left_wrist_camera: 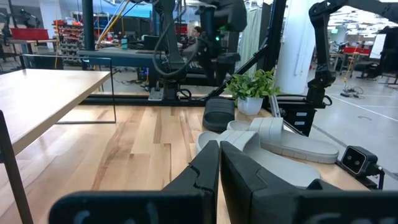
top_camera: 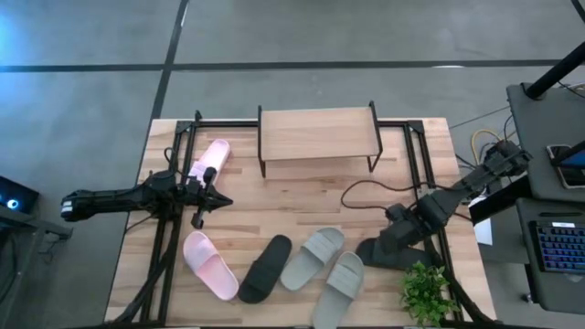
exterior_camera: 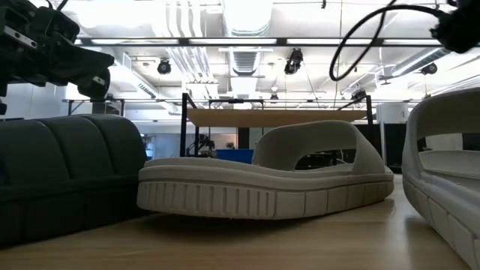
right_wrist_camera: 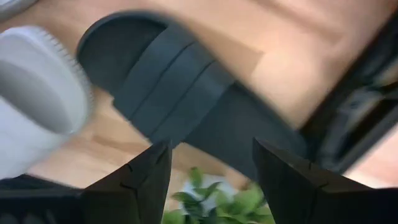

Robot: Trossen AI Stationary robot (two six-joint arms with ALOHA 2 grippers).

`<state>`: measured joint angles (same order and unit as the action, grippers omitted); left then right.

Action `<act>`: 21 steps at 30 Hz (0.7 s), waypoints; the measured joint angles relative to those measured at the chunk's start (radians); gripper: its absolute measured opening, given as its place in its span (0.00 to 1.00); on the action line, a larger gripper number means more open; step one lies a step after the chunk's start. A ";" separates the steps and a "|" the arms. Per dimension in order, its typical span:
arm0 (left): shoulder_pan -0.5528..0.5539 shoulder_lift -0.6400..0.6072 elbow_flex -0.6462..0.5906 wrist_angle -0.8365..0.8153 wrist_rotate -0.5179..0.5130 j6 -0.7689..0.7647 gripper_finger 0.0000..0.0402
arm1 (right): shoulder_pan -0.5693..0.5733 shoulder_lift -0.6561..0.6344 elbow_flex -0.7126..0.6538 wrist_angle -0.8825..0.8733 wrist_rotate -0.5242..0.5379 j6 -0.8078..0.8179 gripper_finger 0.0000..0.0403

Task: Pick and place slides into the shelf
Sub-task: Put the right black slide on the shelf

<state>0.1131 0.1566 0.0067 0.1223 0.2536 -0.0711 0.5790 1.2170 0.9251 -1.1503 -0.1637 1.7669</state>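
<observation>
The shelf (top_camera: pixel 317 135) stands at the table's far middle, with nothing on its top board. One pale pink slide (top_camera: pixel 212 160) lies left of it and the other (top_camera: pixel 210 265) near the front edge. Beside that one lie a black slide (top_camera: pixel 266 267) and two grey-green slides (top_camera: pixel 313 258) (top_camera: pixel 340 285). The second black slide (right_wrist_camera: pixel 180 87) lies at the right, by the plant. My right gripper (right_wrist_camera: pixel 211 162) hovers open just above it, one finger to each side of its view. My left gripper (left_wrist_camera: pixel 219 168) is shut and holds nothing, just near of the far pink slide.
A small potted plant (top_camera: pixel 428 292) stands at the near right corner, close to the right gripper. Black frame rails (top_camera: pixel 169 228) run along both table sides, and a cable (top_camera: pixel 366 190) loops across the boards. Bare wood (top_camera: pixel 302 206) lies between the shelf and the slides.
</observation>
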 joint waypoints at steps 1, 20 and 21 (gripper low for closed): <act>0.000 0.000 0.000 0.000 0.000 0.000 0.00 | 0.016 -0.005 -0.017 0.039 0.005 0.032 0.53; 0.000 0.000 0.000 0.000 0.000 0.000 0.00 | 0.194 -0.011 -0.169 0.281 0.240 0.346 0.53; 0.000 0.000 0.000 0.000 0.000 0.000 0.00 | 0.193 -0.011 -0.174 0.292 0.245 0.346 0.53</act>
<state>0.1131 0.1566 0.0067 0.1223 0.2535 -0.0708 0.7721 1.2057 0.7510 -0.8583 0.0814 2.1128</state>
